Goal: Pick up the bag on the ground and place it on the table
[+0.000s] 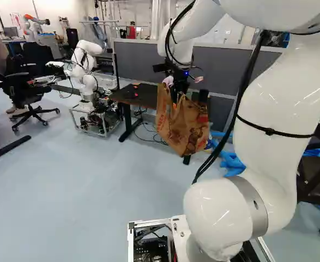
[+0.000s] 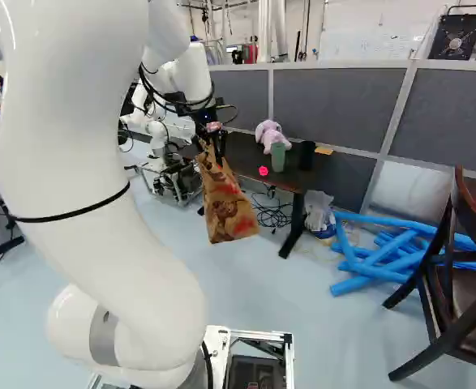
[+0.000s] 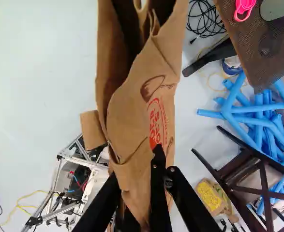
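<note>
Fronting grey partitions (image 2: 335,101), the table (image 2: 242,154) holds a plush toy (image 2: 271,135).

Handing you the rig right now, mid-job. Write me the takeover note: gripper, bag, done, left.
Gripper: shut on the brown paper bag near its top.
Bag: hanging upright-ish off the floor, in front of the dark table, its bottom below tabletop level.
Done: bag picked up.
Left: raise it over the table edge, set it down, release, back off.
Watch: pink plush toy and green cup stand on the table; I'd keep the bag away from them.
</note>
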Controlling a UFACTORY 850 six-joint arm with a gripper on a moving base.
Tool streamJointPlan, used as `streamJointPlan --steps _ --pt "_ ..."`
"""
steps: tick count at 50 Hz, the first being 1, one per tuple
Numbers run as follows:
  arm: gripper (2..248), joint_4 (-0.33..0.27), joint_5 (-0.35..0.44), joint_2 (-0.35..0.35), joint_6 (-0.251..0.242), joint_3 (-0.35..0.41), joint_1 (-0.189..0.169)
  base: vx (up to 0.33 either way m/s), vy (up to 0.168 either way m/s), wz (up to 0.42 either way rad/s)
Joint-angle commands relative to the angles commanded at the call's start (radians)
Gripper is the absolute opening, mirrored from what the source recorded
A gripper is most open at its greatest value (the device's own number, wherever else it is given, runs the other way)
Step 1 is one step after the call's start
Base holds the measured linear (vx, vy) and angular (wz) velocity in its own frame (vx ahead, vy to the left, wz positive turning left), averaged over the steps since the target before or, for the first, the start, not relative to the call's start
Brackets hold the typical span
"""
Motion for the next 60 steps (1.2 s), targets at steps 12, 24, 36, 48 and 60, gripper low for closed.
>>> streamJointPlan --steps 12,24,36,48,60 --pt "21 0.0 -0.066 -0.004 0.0 -0.047 -0.001 0.0 0.0 0.0" --pt "21 0.0 -0.105 -0.009 0.0 -0.087 -0.002 0.0 0.0 0.0" --pt "21 0.0 -0.109 -0.013 0.0 -0.095 -0.002 0.0 0.0 0.0" --pt "21 0.0 -0.109 -0.013 0.0 -0.095 -0.002 0.0 0.0 0.0" --pt "21 0.0 -0.109 -0.013 0.0 -0.095 -0.002 0.012 0.0 0.001"
